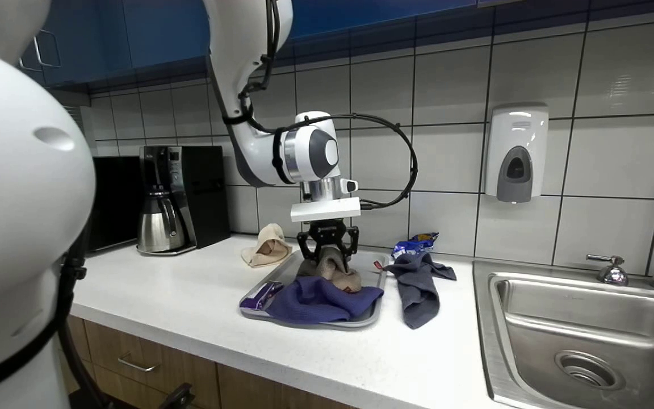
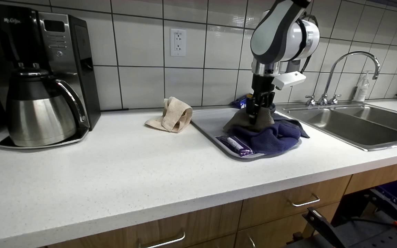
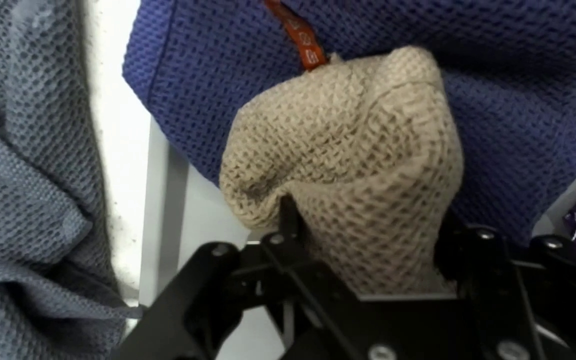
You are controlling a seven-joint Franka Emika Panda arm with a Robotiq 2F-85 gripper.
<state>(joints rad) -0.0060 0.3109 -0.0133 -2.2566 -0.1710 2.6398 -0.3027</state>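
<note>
End effector (image 3: 368, 220): releasing. Its black fingers (image 3: 288, 217) are opening at both flanks of a tan coarse-weave dishcloth (image 3: 343, 150), which is bunched between them. The tan dishcloth is within the grey tray (image 2: 212, 119), gathered to a peak, its front fold overlapping a purple dishcloth (image 1: 324, 301) that lies crumpled in that tray. A red-orange tag (image 3: 300, 40) shows at the tan cloth's edge, against the purple one.

A purple-wrapped snack bar (image 2: 236, 146) lies inside the tray, by the rim, next to the purple dishcloth. The tray rests on a white worktop (image 2: 98, 179). A charcoal dishcloth (image 1: 415, 284) lies beside the tray, on the side toward the steel sink (image 1: 494, 341). Just beside the tray's opposite side sits a folded beige dishcloth (image 2: 176, 115). A blue snack packet (image 1: 415, 245) lies near the tray's wall-side end. A coffee maker (image 2: 64, 62) with a steel carafe (image 2: 41, 117) stands well apart from the tray.
</note>
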